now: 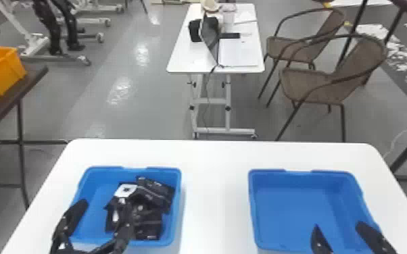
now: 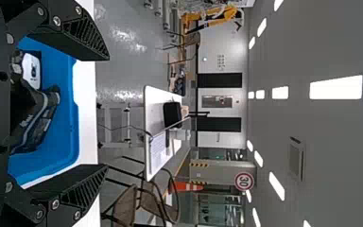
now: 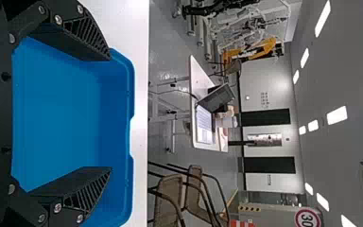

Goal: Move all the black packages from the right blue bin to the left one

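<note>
My left gripper is open over the left blue bin, one finger near the black packages. Several of these lie heaped on the bin's right side, one bearing a white label. My right gripper stands open over the near part of the right blue bin, whose visible floor is bare. In the left wrist view, the left gripper has nothing between its fingertips, with black packages in the bin beyond. The right wrist view has the right gripper spread wide over the blue bin.
Both bins stand on a white table, with a strip of tabletop between them. Farther off are a second white table, brown chairs and, at the left, an orange bin on a dark table.
</note>
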